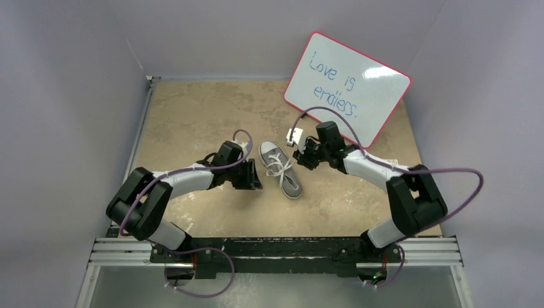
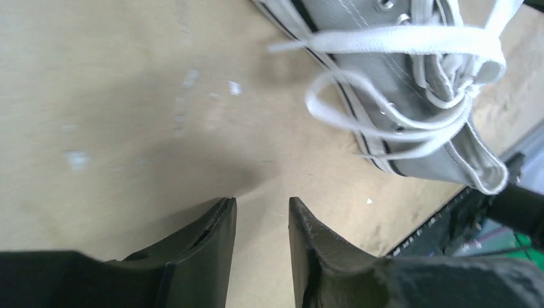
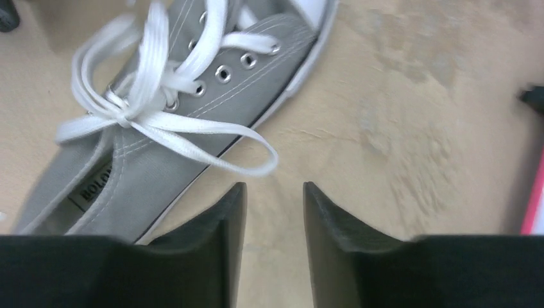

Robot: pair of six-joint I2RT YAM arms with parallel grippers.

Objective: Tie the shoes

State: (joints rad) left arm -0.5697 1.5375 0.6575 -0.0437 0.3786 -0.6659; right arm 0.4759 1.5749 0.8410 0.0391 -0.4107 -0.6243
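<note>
"Love is endless." is written in blue marker on a whiteboard (image 1: 346,86) w/ a red-pink frame, propped tilted at the far R of the bench (image 1: 192,115). A small label (image 3: 96,186) is seen inside the sneaker (image 1: 280,168) near the heel. Dark block letters are printed on it, but they cannot be read w/ certainty.

The sneaker is found at approx. the middle of the bench, btwn the two claws. It is set on its sole, w/ the toe cap (image 1: 269,151) turned to the far side and the heel toward the near R. A grey canvas upper, a white rubber sole w/ a dark stripe along it, metal eyelets and pale stitching are shown. The white laces (image 3: 147,83) are drawn together at a knot over the tongue, w/ loops spread to both sides. One loop is draped over the sneaker's side toward the bench.

The L claw (image 2: 260,205) is held just L of the sneaker, low over the bench. Its jaws are parted by a narrow gap and nothing is held btwn them. The R claw (image 3: 272,189) is held just R of the sneaker, jaws likewise parted, nothing gripped. A lace loop is seen just ahead of its fingertips.
</note>
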